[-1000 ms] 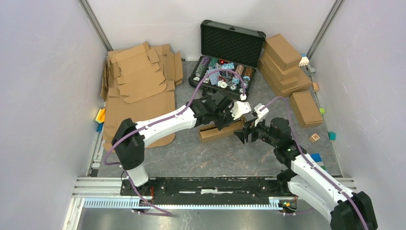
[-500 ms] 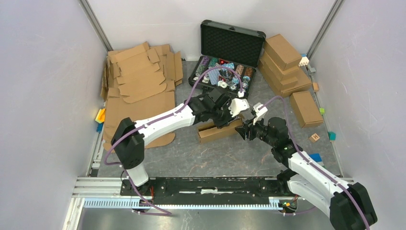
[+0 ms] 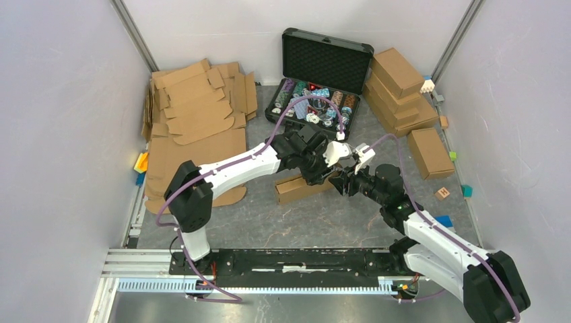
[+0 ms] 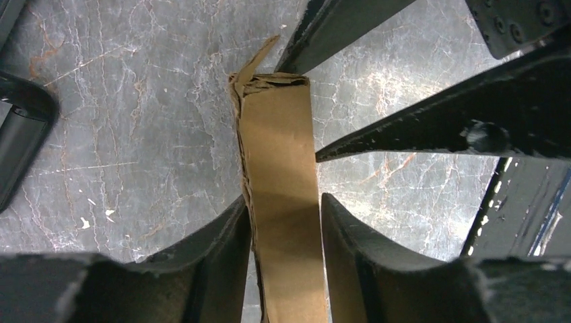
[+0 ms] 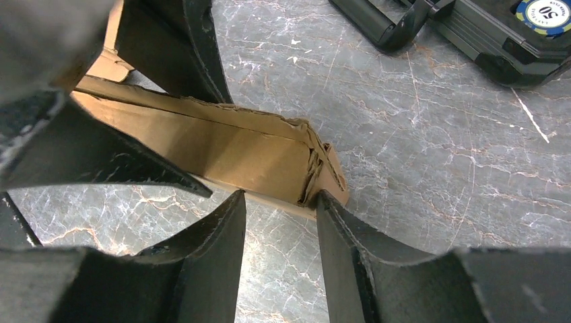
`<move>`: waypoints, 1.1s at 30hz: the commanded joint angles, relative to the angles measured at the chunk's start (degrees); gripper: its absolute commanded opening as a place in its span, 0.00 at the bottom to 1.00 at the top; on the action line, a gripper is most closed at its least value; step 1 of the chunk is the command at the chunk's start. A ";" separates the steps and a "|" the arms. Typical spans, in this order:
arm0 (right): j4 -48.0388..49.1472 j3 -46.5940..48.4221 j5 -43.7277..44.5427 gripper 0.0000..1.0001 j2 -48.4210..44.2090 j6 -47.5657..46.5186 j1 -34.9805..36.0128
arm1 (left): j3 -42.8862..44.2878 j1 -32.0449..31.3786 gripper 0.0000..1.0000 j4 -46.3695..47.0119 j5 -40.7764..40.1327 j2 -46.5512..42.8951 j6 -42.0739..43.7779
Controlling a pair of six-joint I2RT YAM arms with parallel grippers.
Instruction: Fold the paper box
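- risk: the paper box [image 5: 202, 145] is a long, narrow folded strip with a frayed, crushed end corner. if the right gripper [image 5: 280, 196] squeezes or tugs that corner, the layers could tear or spring apart.
- risk: both grippers crowd the same end of the box. a pull from one while the other holds on could drag the box or undo the fold, and the fingers could knock together.
- right gripper: jaws about half open. the box's end corner sits right at the fingertips and touches one finger. i cannot tell whether it is pinched.
- left gripper [image 4: 284, 200], just beyond the right one: jaws about half open, straddling a cardboard wall that fills the gap. i cannot tell firm grip from mere contact.
- from the grippers, the box runs off to the left, held above the table.
- well beyond the grippers: an open black case [image 3: 326, 64] of poker chips. far left of them, flat cardboard blanks [image 3: 195, 111]. far right, finished boxes [image 3: 397, 84].
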 commanded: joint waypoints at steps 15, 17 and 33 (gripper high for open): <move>-4.87 4.71 10.48 0.45 -7.61 -3.30 0.22 | 0.46 -0.26 0.49 -0.69 -1.16 -1.28 -1.65; -4.38 4.78 10.92 0.41 -7.43 -3.02 0.27 | 0.46 -0.34 0.49 -0.72 -1.02 -1.41 -1.50; 0.84 4.64 0.74 0.13 -3.00 0.24 0.22 | 0.59 -0.45 0.49 -0.71 -0.94 -1.28 -1.30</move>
